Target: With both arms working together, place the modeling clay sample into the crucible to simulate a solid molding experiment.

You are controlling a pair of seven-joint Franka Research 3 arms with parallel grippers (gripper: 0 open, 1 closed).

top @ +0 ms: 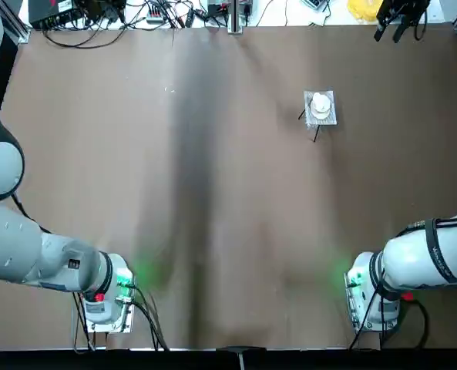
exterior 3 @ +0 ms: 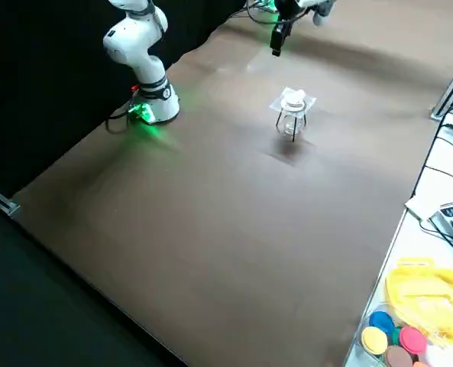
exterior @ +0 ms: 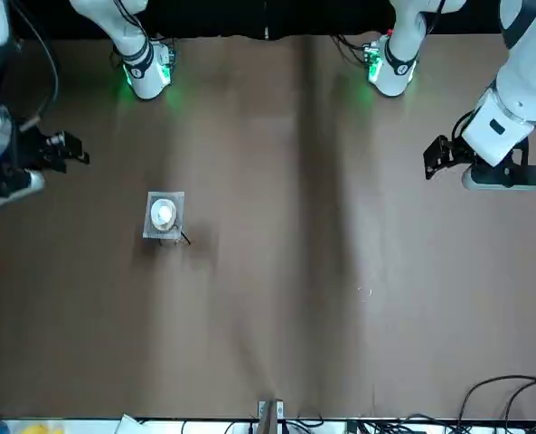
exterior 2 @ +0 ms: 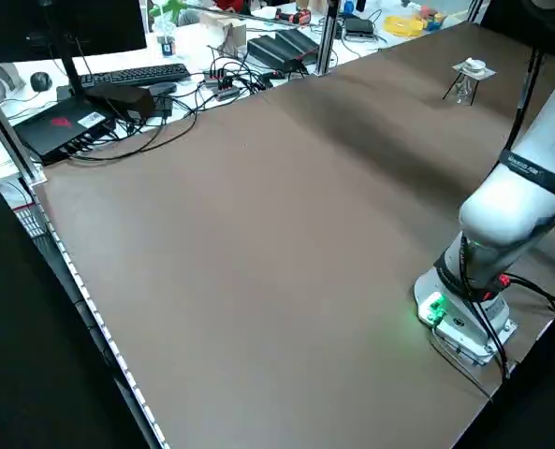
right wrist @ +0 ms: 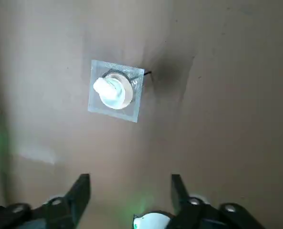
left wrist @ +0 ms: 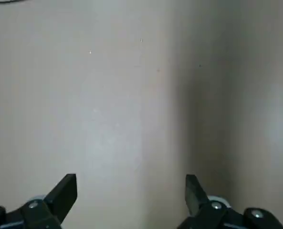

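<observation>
two parted, empty black grippers, the left gripper [left wrist: 131, 191] at the front view's three o'clock, the right gripper [right wrist: 131, 191] at its ten, leave the small whitish clay lump [right wrist: 103, 88] in the round white ceramic crucible [right wrist: 124, 99], propped by square grey mesh [right wrist: 97, 106].

Clay [right wrist: 103, 88] in crucible [right wrist: 118, 98] on mesh [right wrist: 96, 105]

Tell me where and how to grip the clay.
From above, I'd pinch the sides of the clay's end that juts past the rim of the cup; that end looks free, while the rest lies over the cup's mouth.
</observation>
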